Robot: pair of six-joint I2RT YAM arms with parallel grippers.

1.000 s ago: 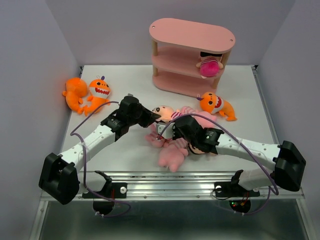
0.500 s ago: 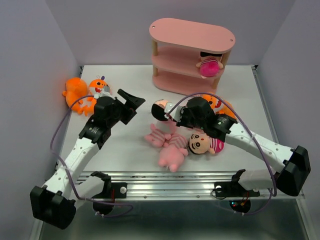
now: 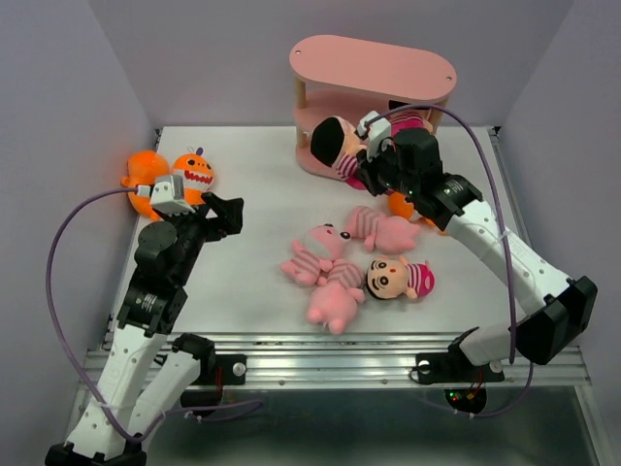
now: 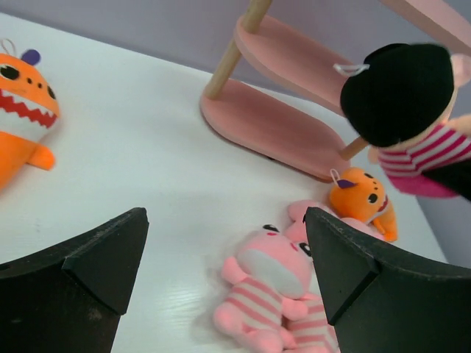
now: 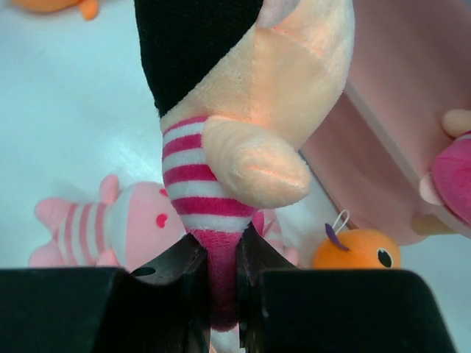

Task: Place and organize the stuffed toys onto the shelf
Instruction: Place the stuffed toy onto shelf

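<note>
Overhead and wrist views of two arms at a white table (image 3: pixel 257 165) that bears stuffed toys and a pink three-tier shelf (image 3: pixel 374 60) at its far edge.

The right arm (image 3: pixel 485 238) reaches toward the shelf. Its jaws are pressed in on the magenta lower end of a doll (image 3: pixel 335 146) with black hair and a striped body. The doll is lifted clear of the table, head uppermost. It hangs just in front of the shelf's left end, level with the lower tiers; whether it touches the shelf cannot be told.

The left arm (image 3: pixel 155 282) hovers over the left part of the table. Its jaws are spread wide with nothing between them, and they point toward the middle of the table.

Two orange monsters lie at the far left, just beside each other — one face up with its teeth showing (image 3: pixel 196 170), the other (image 3: pixel 144 175) nearer the wall. A third monster (image 4: pixel 360 202) lies on the table near the shelf's foot, partly hidden under the right arm in the overhead view.

Three striped pigs lie mid-table: one (image 3: pixel 383 228) nearest the shelf, one (image 3: pixel 312 257) to its left, and one (image 3: pixel 335 303) nearest the arm bases, touching the second. A second doll (image 3: pixel 396 279) lies just beside that last pig.

Another toy in magenta (image 5: pixel 452 173) sits on a shelf tier at the right end, mostly hidden.
</note>
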